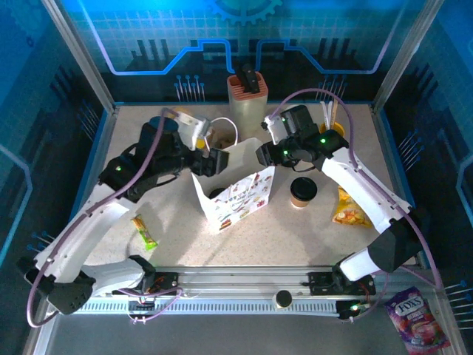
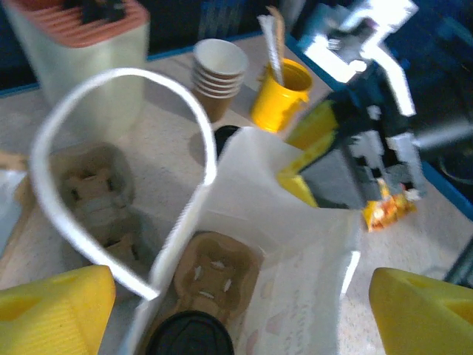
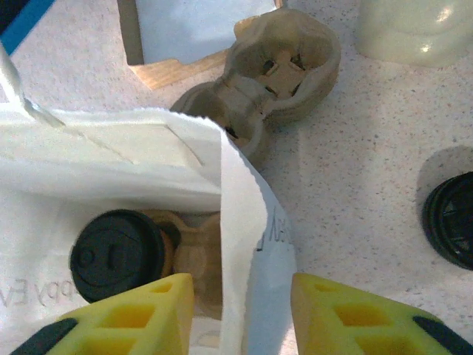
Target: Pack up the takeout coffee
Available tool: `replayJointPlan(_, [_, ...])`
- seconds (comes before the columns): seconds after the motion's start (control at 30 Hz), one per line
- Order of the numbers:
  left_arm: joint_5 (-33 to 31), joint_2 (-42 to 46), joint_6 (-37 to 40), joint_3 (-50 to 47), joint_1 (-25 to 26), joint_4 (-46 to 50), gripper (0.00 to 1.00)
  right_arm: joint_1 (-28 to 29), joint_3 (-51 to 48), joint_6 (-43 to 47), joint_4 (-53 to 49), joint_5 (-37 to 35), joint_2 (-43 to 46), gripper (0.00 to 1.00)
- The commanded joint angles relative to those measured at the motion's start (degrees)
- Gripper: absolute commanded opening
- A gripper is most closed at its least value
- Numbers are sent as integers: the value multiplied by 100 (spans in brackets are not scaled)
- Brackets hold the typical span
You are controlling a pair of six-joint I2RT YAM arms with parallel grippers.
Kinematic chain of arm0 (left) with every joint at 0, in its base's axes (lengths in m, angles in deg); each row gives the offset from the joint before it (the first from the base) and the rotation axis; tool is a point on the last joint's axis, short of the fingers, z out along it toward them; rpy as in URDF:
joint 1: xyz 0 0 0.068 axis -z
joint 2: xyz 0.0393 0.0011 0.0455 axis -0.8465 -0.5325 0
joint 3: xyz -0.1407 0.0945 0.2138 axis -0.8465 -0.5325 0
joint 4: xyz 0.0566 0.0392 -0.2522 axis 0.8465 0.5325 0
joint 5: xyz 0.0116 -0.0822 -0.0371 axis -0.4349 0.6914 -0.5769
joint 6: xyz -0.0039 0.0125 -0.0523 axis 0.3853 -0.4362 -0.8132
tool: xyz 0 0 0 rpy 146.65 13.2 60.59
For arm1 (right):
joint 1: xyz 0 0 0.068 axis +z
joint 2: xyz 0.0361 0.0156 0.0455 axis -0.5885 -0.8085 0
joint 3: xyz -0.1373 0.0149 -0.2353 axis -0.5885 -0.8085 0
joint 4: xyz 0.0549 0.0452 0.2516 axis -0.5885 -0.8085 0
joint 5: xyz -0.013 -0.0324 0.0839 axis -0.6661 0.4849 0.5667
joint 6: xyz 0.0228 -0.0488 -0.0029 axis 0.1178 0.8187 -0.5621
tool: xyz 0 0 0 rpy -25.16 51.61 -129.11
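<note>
One takeout coffee (image 1: 303,191), a tan cup with a black lid, stands on the table right of the white paper bag (image 1: 238,194). Another lidded coffee (image 3: 117,255) sits in a brown cup carrier (image 2: 214,274) inside the bag, its lid (image 2: 191,336) low in the left wrist view. My left gripper (image 1: 214,161) hangs over the bag's left rim, open wide, yellow fingertips (image 2: 55,310) far apart around the mouth (image 2: 236,318). My right gripper (image 1: 266,155) is open at the bag's right rim, the paper wall standing free between its fingers (image 3: 240,318).
A second cup carrier (image 3: 273,74) lies behind the bag, beside a beige holder (image 1: 246,100). Nested lidless cups (image 2: 218,81), a yellow cup of sticks (image 2: 284,92) and a black lid (image 3: 452,220) are at the back. A snack bar (image 1: 145,231) and chip packet (image 1: 351,211) lie in front.
</note>
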Motion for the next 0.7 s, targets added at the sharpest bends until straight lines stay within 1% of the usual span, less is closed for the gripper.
replayJointPlan(0.0, [-260, 392, -871, -277, -403, 105, 89, 69, 59, -300, 247, 253, 289, 48])
replayJointPlan(0.07, [-319, 566, -1114, -375, -542, 318, 89, 12, 51, -380, 305, 351, 376, 54])
replayJointPlan(0.13, [-418, 703, -1296, -410, -555, 623, 89, -124, 3, -500, 317, 600, 447, 59])
replayJointPlan(0.2, [-479, 818, -1452, -443, -554, 953, 89, -347, -79, -613, 267, 1101, 459, 64])
replayJointPlan(0.23, [-503, 887, -1511, -483, -554, 1087, 89, -461, -122, -661, 218, 1385, 450, 68])
replayJointPlan(0.3, [-506, 1020, -1661, -599, -554, 1347, 89, -666, -176, -731, 67, 1955, 433, 73])
replayJointPlan(0.4, [-392, 1195, -1966, -735, -543, 1708, 88, -759, -217, -727, -143, 2509, 414, 75])
replayJointPlan(0.53, [72, 1415, -2472, -1035, -389, 1823, 88, -781, -401, -848, -72, 2944, 433, 78])
replayJointPlan(0.67, [28, 1489, -2637, -1115, -109, 2068, 87, -785, -596, -1017, 126, 3287, 541, 78])
